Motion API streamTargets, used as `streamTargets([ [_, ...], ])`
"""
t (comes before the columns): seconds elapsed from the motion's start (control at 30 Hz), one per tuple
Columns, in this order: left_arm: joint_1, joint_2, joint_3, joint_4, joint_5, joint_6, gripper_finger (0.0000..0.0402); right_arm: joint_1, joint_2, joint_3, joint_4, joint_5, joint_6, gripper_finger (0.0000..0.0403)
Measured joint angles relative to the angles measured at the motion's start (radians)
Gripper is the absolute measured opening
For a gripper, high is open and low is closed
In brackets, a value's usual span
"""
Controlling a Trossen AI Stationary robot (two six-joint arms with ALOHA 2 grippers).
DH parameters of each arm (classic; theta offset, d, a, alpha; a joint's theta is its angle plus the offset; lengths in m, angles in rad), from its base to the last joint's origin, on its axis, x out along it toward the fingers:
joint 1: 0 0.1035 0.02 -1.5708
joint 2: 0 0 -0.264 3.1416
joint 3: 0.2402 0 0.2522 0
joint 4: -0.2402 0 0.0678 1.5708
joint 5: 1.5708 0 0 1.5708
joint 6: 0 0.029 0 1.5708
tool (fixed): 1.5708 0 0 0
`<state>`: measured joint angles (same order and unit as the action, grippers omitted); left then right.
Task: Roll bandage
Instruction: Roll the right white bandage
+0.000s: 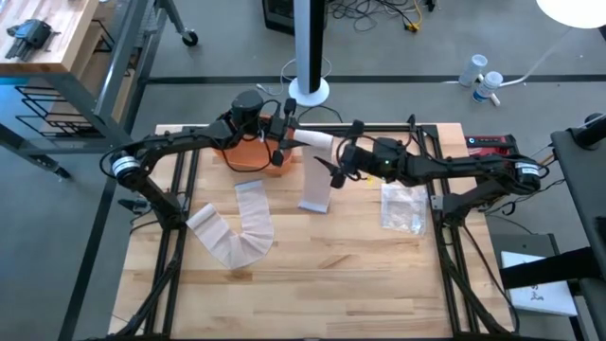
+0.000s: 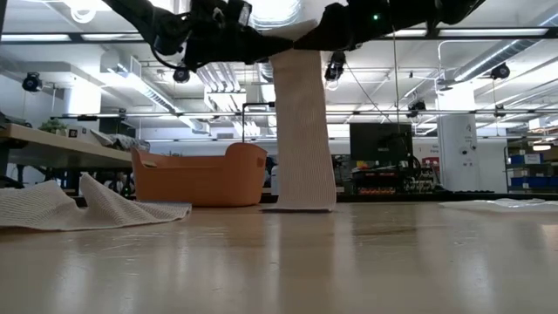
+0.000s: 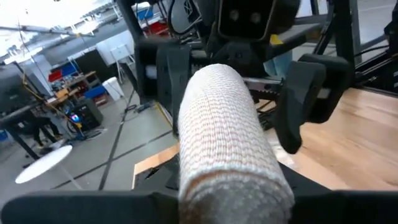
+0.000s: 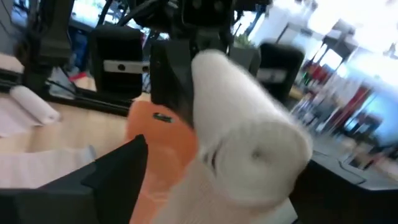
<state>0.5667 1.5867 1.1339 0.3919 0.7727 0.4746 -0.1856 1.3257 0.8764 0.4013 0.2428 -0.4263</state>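
A white, ribbed elastic bandage (image 1: 315, 140), partly wound into a roll, is held aloft by the left gripper (image 1: 284, 133) alone, its loose tail hanging straight down below it until its end meets the wooden tabletop

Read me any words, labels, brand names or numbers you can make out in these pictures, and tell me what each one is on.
None can be read.
The red device at the table's right edge carries markings too small to read.
The paper on the floor at lower right has print, too small.
The shelves beyond the table are blurred.
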Motion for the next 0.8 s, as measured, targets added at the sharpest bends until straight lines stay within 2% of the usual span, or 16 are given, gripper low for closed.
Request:
streamTargets([
  [0.2, 0.0, -0.003, 0.0, 0.0, -0.04, 0.15, 0.0091, 0.0, -0.057, -0.002, -0.052, -0.005, 0.325, 0.0343],
  [0.37, -0.008, -0.006, 0.0, -0.001, -0.06, 0.358, 0.0094, -0.044, -0.104, -0.045, -0.04, -0.018, 0.543, 0.0343],
  [0.47, -0.018, -0.013, 0.0, -0.001, -0.11, 0.403, 0.0097, -0.082, -0.103, -0.123, 0.056, -0.093, 0.653, 0.0343],
  [0.57, -0.017, -0.013, 0.0, -0.008, -0.128, 0.437, 0.0092, -0.104, -0.097, -0.168, 0.159, -0.15, 0.754, 0.0343],
  [0.8, -0.019, -0.013, 0.0, -0.014, -0.159, 0.504, 0.0095, -0.109, -0.095, -0.131, 0.188, -0.208, 0.854, 0.0344],
])
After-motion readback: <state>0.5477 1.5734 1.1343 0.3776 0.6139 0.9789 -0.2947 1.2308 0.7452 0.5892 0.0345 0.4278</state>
